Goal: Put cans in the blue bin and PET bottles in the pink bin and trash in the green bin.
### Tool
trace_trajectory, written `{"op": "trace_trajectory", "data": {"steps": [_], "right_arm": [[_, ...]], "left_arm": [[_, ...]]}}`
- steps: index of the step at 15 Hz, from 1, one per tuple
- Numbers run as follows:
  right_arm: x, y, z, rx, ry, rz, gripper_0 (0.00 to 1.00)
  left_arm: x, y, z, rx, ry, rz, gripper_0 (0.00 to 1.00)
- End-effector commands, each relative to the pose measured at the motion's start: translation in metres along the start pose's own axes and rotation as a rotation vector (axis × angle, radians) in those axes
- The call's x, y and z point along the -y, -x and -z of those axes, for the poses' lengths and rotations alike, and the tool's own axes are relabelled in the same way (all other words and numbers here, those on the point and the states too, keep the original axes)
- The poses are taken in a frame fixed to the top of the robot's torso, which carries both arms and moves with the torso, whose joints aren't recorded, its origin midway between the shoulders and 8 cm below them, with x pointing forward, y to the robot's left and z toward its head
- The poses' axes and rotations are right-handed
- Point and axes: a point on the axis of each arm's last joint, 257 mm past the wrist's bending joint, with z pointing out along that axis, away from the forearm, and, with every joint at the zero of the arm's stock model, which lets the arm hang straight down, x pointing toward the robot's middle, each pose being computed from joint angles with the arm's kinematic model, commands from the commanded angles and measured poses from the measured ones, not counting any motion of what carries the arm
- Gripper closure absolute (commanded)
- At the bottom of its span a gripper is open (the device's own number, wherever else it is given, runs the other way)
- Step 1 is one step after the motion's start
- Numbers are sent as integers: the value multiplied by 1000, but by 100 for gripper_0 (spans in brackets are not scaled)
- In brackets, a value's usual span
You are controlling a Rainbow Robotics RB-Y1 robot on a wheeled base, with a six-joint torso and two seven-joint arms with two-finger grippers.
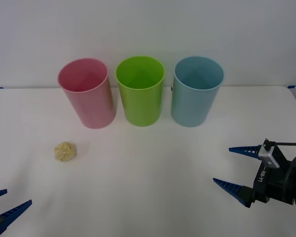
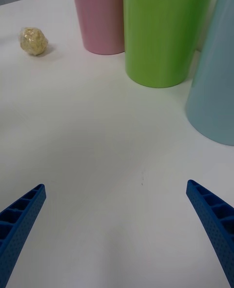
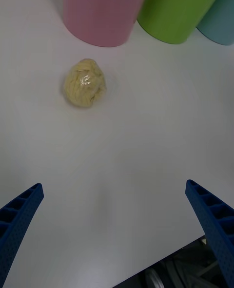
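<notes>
Bins line up across the upper middle of your front view: the pink bin on the left, the green bin in the centre, the blue bin on the right, all upright on the white table, close together in a row. Pink and green stand just beside each other; green and blue have a slim gap between them.

Now the trash, that pale yellow crumpled ball, lies on the table in the left-middle of the frame, in front of the pink bin and apart from it.

Your left gripper sits at the lower left corner, blue ribbed fingers spread wide with nothing between them. Its wrist view puts the trash in the upper left part, ahead of the spread fingers, with the pink bin behind it and the table's near edge at the bottom.

Your right gripper hangs in the lower right of the front frame, fingers wide apart too, nothing held. From its wrist camera you see the green bin at top centre, the pink bin beside it, the blue bin at the right edge, and the trash small in the upper left.
</notes>
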Motion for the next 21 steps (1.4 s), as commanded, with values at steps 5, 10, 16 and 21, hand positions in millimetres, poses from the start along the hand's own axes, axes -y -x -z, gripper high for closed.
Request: {"op": "trace_trajectory", "data": {"steps": [5, 10, 16, 21], "right_arm": [[0, 0, 0, 0, 0, 0, 0], [0, 0, 0, 0, 0, 0, 0], [0, 0, 0, 0, 0, 0, 0], [0, 0, 0, 0, 0, 0, 0]], "left_arm": [[-7, 13, -13, -40, 107, 138, 0], [-10, 25, -35, -87, 210, 188, 0], [-3, 44, -73, -150, 240, 120, 0], [-17, 62, -88, -214, 301, 47, 0]]}}
